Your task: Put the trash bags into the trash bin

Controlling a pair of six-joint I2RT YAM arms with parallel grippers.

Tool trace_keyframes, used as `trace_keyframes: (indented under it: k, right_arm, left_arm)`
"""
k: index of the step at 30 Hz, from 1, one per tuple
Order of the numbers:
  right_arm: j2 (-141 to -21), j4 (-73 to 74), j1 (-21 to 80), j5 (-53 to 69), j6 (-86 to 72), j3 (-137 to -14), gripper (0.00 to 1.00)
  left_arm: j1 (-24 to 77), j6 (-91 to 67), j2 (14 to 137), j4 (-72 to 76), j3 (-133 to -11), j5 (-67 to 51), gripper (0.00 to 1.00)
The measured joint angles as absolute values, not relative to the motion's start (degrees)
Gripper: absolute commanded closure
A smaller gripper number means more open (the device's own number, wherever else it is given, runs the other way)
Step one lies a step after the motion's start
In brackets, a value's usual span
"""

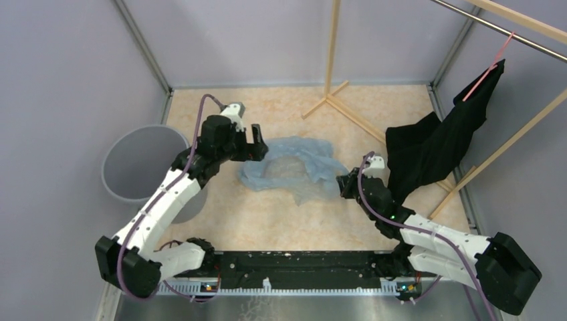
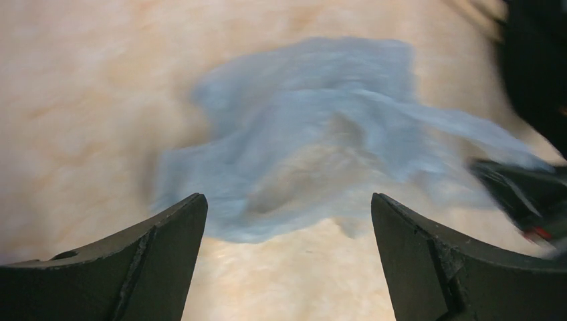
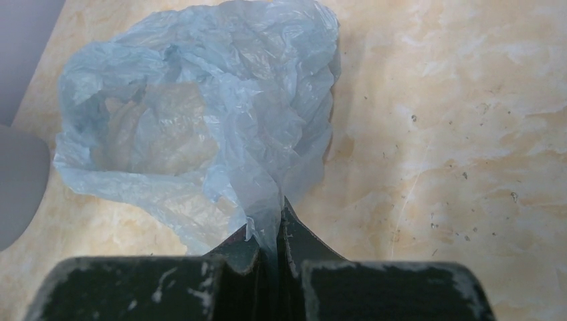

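Observation:
The light-blue trash bag (image 1: 294,167) lies crumpled on the beige floor in the middle. It also shows in the left wrist view (image 2: 314,127) and the right wrist view (image 3: 220,114). My right gripper (image 3: 273,224) is shut on the bag's right edge; in the top view it (image 1: 346,184) sits at that edge. My left gripper (image 2: 287,210) is open and empty, well above the bag's left side; in the top view it (image 1: 257,144) hovers there. The round grey trash bin (image 1: 140,164) stands at the left, beside my left arm.
A black garment (image 1: 434,144) hangs from a pink hanger on a wooden rack at the right, close behind my right arm. A wooden stand's feet (image 1: 337,103) spread over the far floor. Grey walls enclose the space.

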State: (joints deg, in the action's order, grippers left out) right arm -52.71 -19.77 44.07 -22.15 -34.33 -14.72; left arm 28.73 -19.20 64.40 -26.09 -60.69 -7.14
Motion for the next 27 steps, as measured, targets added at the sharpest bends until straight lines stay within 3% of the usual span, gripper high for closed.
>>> trace_keyframes:
  k: [2,6,13,16,21,27]
  right_arm:
    - [-52.62,-20.23,44.07,-21.87,-34.09,-14.72,1.00]
    - [-50.78,-21.21,44.07,-21.52,-34.04,-13.82,1.00]
    - [-45.69,-22.11,44.07,-21.34,-34.04,-11.22,1.00]
    - [-44.38,-22.57,44.07,-21.34,-34.02,-10.26,1.00]
    - [-43.77,-23.18,44.05,-21.34,-34.02,-9.80,1.00]
    - [-43.79,-23.20,44.07,-21.32,-34.00,-9.78,1.00]
  left_arm:
    - [24.49,-20.14,66.08,-28.58,-60.55,-2.15,0.05]
    - [18.79,-21.45,74.76,-30.39,-59.20,2.72,0.22]
    - [17.65,-21.43,85.71,-33.52,-59.53,5.98,0.39]
    - [17.34,-20.62,85.30,-33.30,-59.51,8.01,0.41]
    - [15.53,-20.18,83.92,-33.06,-59.53,8.80,0.35]
    - [13.96,-20.03,84.18,-31.83,-59.51,6.24,0.43]
